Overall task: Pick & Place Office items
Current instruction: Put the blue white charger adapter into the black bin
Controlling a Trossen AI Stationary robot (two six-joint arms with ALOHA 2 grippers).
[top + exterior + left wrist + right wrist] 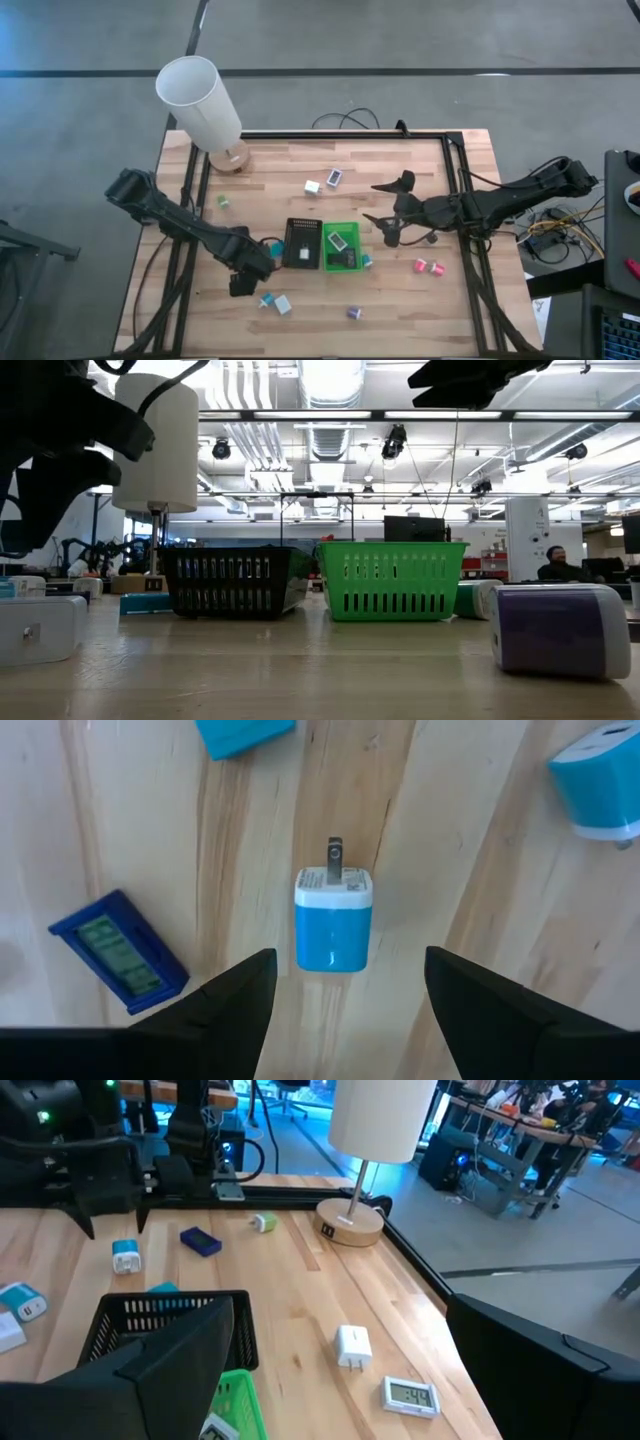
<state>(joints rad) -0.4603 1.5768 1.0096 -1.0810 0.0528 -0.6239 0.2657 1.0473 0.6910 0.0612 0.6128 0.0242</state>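
1. left pincer point(345, 995) hangs open over the blue wall charger point(333, 921) lying on the wooden surface point(440, 870).
2. best descend straight, fingers straddling its sides, then close.
3. right pincer point(392, 212) waits open beyond the green tray point(341, 229).

Both arms showing matte black, chunky jointed segments. Left hand point(240, 287) looking blocky, black, with black cable looping off wrist. Right hand point(391, 212) showing two long tapered black fingers point(190, 1350), flat wedge-shaped, smooth faces. Left fingers point(225, 1000) appearing as dark angular wedges, no markings showing.
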